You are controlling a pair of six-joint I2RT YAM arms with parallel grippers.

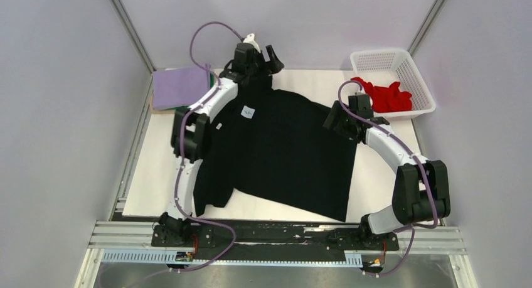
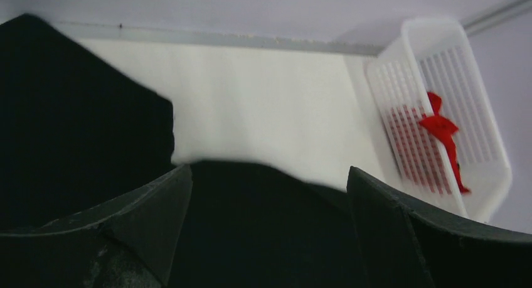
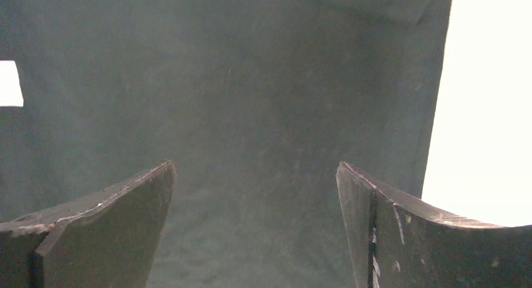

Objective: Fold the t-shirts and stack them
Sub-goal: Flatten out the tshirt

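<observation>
Both grippers open wide, nothing between the fingers. Left gripper (image 1: 274,57) sits at the far edge of the black tee (image 1: 282,150). In its wrist view the left gripper (image 2: 270,175) has black cloth directly below the gap and off to its left, with bare table (image 2: 263,100) ahead. The right gripper (image 1: 334,126) is over the tee's right edge. From that wrist, the right gripper (image 3: 255,165) has dark cloth (image 3: 251,81) filling the space under and ahead of both fingers. The cloth's edge runs just right of the right finger, with bright table (image 3: 489,112) past it. I cannot tell whether either set of fingers touches the cloth. The tee lies spread flat on the table (image 1: 157,175), between and beneath my two grippers, its white label (image 1: 248,112) just near-side of the left gripper. Lilac tee (image 1: 180,86) lies folded left of the left gripper, at the table's far left corner. Red tee (image 1: 386,95) is bunched in the basket (image 1: 414,68), beyond and right of the right gripper. From the left wrist, basket (image 2: 483,169) and red tee (image 2: 442,128) show ahead and to the right.
</observation>
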